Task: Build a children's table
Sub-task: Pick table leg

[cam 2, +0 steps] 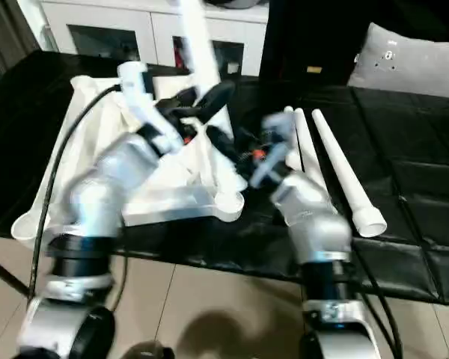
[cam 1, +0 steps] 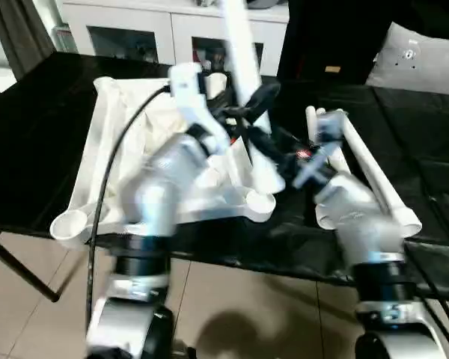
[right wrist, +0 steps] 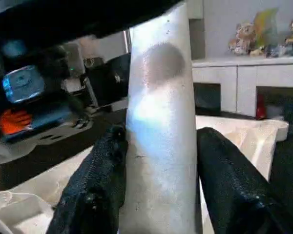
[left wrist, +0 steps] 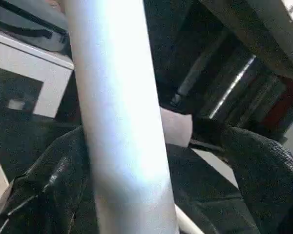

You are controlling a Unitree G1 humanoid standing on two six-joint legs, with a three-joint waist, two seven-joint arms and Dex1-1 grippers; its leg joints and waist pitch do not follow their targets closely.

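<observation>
The children's table top (cam 1: 86, 161) lies upside down on a black table, ribbed side up, with round sockets at its corners. One white leg (cam 1: 243, 52) stands upright near the top's right edge. My left gripper (cam 1: 253, 101) is open around the leg high up, with the leg (left wrist: 122, 122) between its spread fingers (left wrist: 263, 165). Lower down, my right gripper (cam 1: 263, 146) is shut on the same leg (right wrist: 161, 146), a black finger (right wrist: 95, 190) pressed against each side. More white legs (cam 2: 337, 168) lie side by side to the right of the top.
A white cabinet with glass doors (cam 1: 135, 30) stands behind the black table (cam 1: 37, 134). A grey cushion (cam 1: 419, 52) sits at the back right. The table's front edge runs just before my forearms, with tiled floor (cam 1: 232, 299) below.
</observation>
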